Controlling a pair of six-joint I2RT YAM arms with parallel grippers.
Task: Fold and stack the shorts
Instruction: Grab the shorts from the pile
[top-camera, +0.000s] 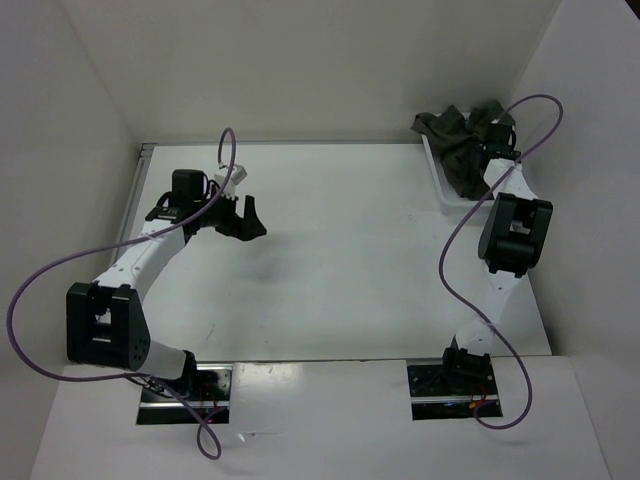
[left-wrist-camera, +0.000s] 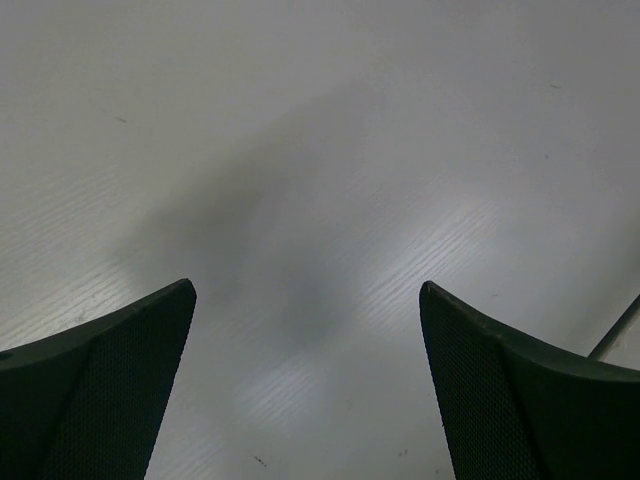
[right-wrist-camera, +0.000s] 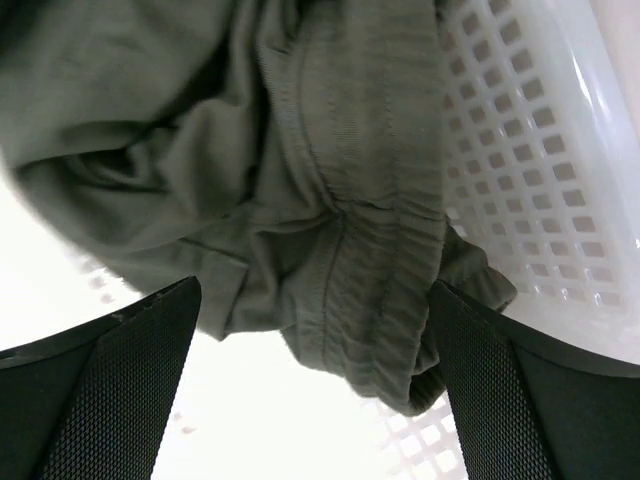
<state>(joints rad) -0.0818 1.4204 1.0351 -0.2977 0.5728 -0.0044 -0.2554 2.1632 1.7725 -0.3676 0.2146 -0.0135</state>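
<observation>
1. Shorts (top-camera: 460, 135) of dark olive-green fabric lie crumpled in a heap in a white mesh basket (top-camera: 441, 187) at the far right corner of the worktop (top-camera: 340, 270). The heap bunches up above the basket's far end.
2. In the right wrist view the gathered elastic waistband of the shorts runs down the middle. A stitched seam lies beside it and looser folds of cloth lie to the left. The basket's grid wall shows on the right, and its floor shows through below the cloth.
3. The right gripper (right-wrist-camera: 315, 290) stands with its jaws wide apart over the shorts, one dark finger at each side of the waistband fold. It is not clamped on anything. Whether the fingertips touch the cloth cannot be told.
4. The right arm reaches from its base at the near edge straight to the basket.
5. The left gripper (left-wrist-camera: 307, 290) also has its jaws wide apart and holds nothing. It hangs over bare worktop on the left half, well apart from the basket, with its soft shadow on the surface beneath.
6. A purple cable (top-camera: 450, 250) loops along each arm.
</observation>
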